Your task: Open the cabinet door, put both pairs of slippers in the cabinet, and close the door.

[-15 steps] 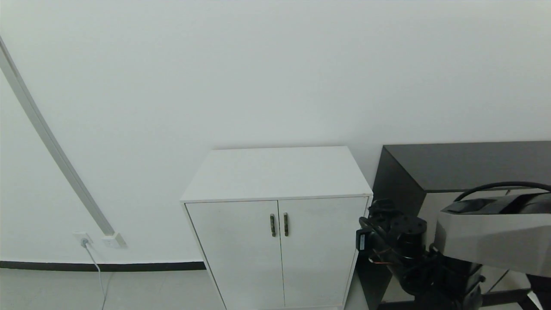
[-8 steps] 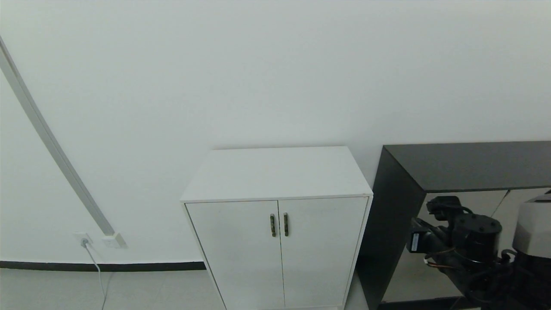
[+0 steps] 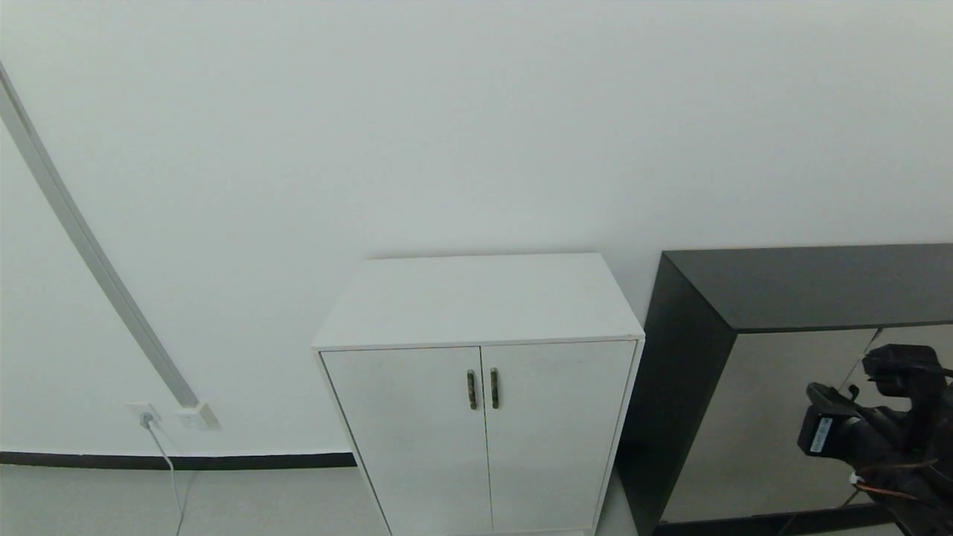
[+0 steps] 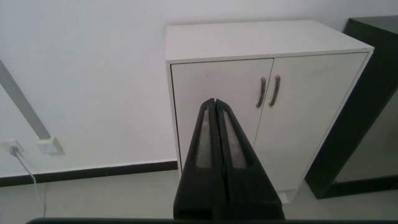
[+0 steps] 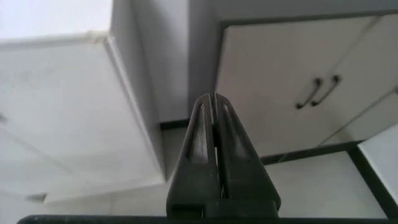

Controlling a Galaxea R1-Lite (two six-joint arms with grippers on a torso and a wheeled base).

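Observation:
The white cabinet (image 3: 476, 350) stands against the wall with both doors shut. Its two dark handles (image 3: 482, 388) sit side by side at the middle seam. In the left wrist view my left gripper (image 4: 215, 104) is shut on nothing and hangs in front of the cabinet (image 4: 267, 74), some way short of the left door. My right gripper (image 5: 214, 98) is also shut and holds nothing. The cabinet doors and handles (image 5: 317, 93) lie farther off beyond it. My right arm (image 3: 878, 435) sits low at the right, before the black furniture.
A black cabinet (image 3: 782, 286) with a grey reflective front stands right beside the white one. A wall socket with a white cable (image 3: 149, 420) and a slanted cable duct (image 3: 89, 246) are at the left. Pale floor (image 3: 223, 499) lies in front.
My right arm has swung away from the white cabinet's right edge, moving right and slightly up to the picture's lower right corner. The cabinet doors stay shut.

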